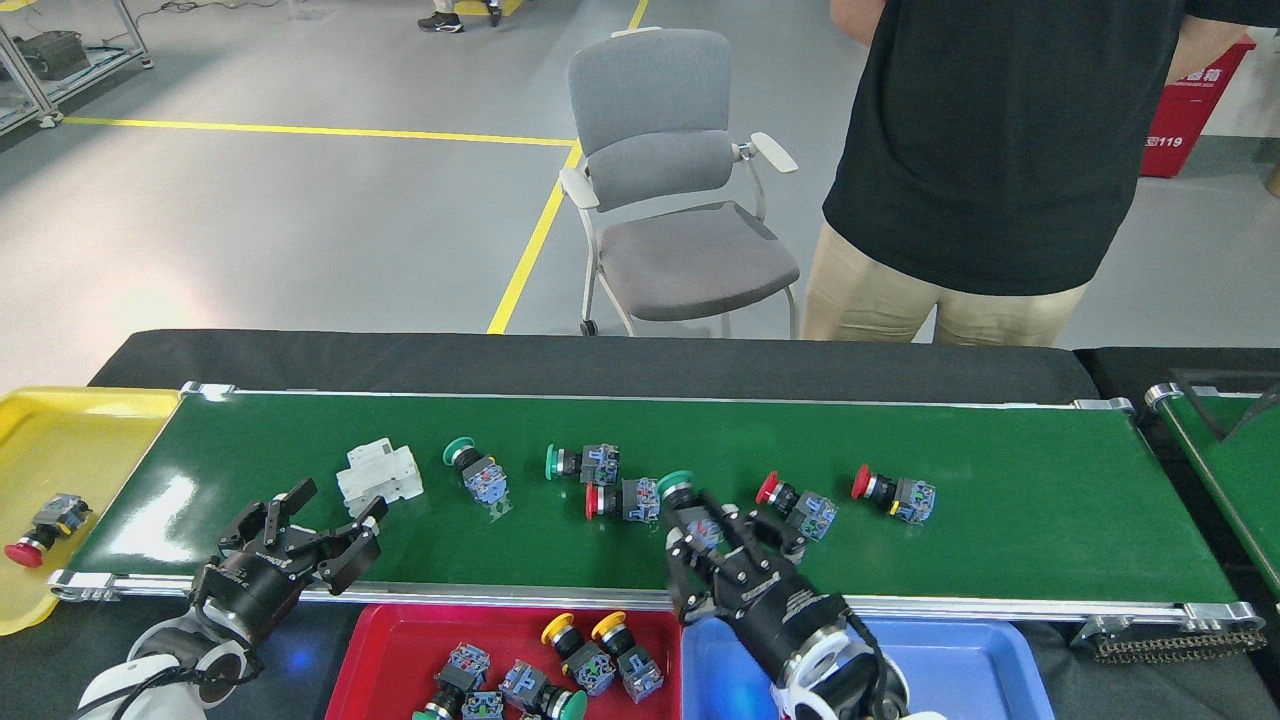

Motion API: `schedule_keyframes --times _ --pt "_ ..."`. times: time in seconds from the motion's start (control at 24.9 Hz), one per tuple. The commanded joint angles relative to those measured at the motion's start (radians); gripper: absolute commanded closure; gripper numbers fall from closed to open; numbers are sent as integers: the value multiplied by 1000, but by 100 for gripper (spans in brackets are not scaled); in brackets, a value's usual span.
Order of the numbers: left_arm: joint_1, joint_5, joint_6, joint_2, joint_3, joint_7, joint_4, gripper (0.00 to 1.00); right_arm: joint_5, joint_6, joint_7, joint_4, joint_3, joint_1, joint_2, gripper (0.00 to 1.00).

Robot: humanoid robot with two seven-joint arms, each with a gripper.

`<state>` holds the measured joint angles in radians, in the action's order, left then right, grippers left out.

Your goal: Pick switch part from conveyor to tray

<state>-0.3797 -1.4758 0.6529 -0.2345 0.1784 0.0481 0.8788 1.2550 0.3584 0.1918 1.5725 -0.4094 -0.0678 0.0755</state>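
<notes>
Several push-button switch parts lie in a loose row on the conveyor [1000, 520]. My right gripper [715, 522] reaches over the near rail, its fingers closing over a green-capped switch part [678, 484] whose body they partly hide. A red-capped one [620, 498] lies just to its left and another red-capped one [795, 502] just to its right. My left gripper [340, 505] is open above the belt's near edge, right beside a white breaker block [378, 475]. Below the rail, a red tray [395, 640] holds several switch parts.
A yellow tray [70, 420] at the belt's left end holds one red-capped switch [45, 520]. A blue tray [960, 660] lies right of the red one. A person in a black shirt [980, 150] stands behind the belt beside a grey chair [670, 200]. A second belt [1225, 450] angles in at the right.
</notes>
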Motion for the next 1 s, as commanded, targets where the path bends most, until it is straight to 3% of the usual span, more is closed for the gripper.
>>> schedule_keyframes --times 0.0,0.04,0.2,0.24,0.36,0.44,0.52,0.6,0.8,0.96 --pt "-31 -1 -13 -12 -7 10 -14 0 -3 76 15 17 -59 3 4 39" --pt "-39 -1 -24 -12 -22 12 -23 0 -3 74 21 14 -88 8 4 0" --pt "-56 -1 -205 -11 -128 90 -63 7 -3 59 25 17 -101 13 7 0" --pt "-71 -1 -277 -11 -180 125 -92 18 -5 41 25 17 -98 6 10 0" --pt "-110 0 -391 -11 -252 225 -176 39 -5 -29 21 31 -55 -17 9 0" --pt "-119 0 -392 -14 -260 289 -207 56 -5 -91 18 57 43 -38 9 0" --pt "-116 5 -346 -22 -266 328 -207 80 -5 -154 17 73 159 -44 7 0" --pt "-107 12 -285 -25 -263 329 -201 88 -5 -206 17 78 267 -44 -3 0" --pt "-50 12 -263 -25 -260 331 -90 90 -3 -274 -58 81 494 17 -39 0" --pt "36 17 -237 -54 -257 329 135 90 -6 -266 -123 139 537 184 -91 0"
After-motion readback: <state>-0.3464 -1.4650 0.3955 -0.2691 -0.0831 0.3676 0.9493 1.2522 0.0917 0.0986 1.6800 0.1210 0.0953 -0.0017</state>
